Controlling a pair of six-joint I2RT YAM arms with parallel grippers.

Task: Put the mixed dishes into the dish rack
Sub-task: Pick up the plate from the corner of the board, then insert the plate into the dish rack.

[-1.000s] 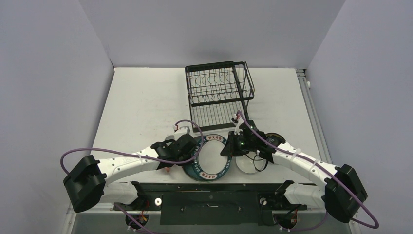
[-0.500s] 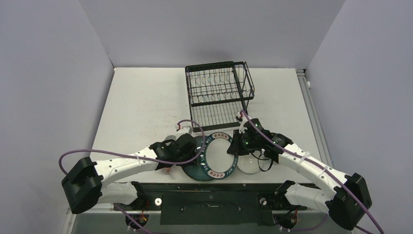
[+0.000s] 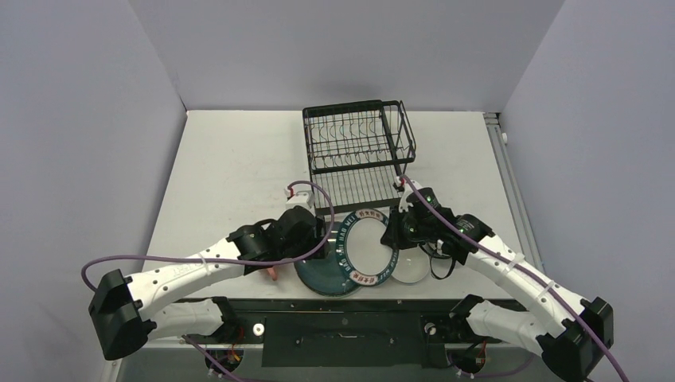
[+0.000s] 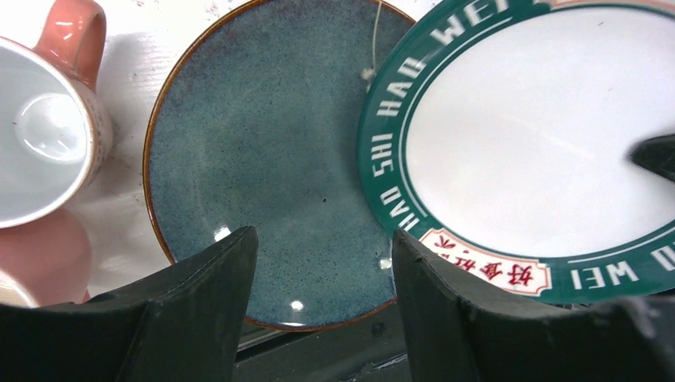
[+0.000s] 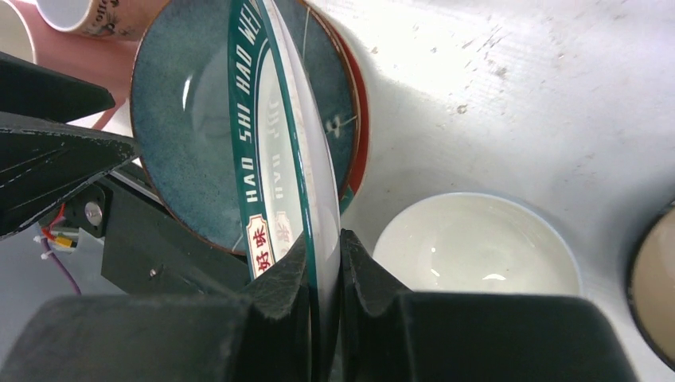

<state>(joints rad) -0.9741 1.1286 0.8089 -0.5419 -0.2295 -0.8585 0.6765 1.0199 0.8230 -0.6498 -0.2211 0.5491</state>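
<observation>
From above, the right gripper (image 3: pixel 396 235) pinches the right-hand rim of the round green-rimmed lettered white plate (image 3: pixel 366 248). The plate is tipped up off the pile of dishes, just in front of the black wire dish rack (image 3: pixel 358 147). A rim hold suits a plate meant for the rack's upright slots, which look unfilled. The left gripper (image 3: pixel 320 237) hangs by the plate's left edge, over the round speckled teal plate (image 3: pixel 317 277) lying flat on the white worktop (image 3: pixel 231 175).

From the left wrist, the left gripper (image 4: pixel 322 247) shows its jaws standing well apart with nothing between them, so the lettered plate (image 4: pixel 525 143) is carried by the other arm alone. That plate overlaps the right side of the teal plate (image 4: pixel 263 159). A pink mug with a white inside (image 4: pixel 48 135) sits just beside the teal plate, its mouth towards the camera.

From the right wrist, the right gripper (image 5: pixel 322 255) has its jaws narrowed hard onto the lettered plate (image 5: pixel 278 159), seen nearly edge-on and close to upright. This is probably the tilt it needs to slide between the wires. Behind it lies the teal plate (image 5: pixel 175 135), with a red plate's rim (image 5: pixel 362 103) peeking from under it. A round white bowl (image 5: pixel 477 247) sits near, and a dark brown-gold bowl (image 5: pixel 657 278) shows at the right edge, both judged as waiting their turn
</observation>
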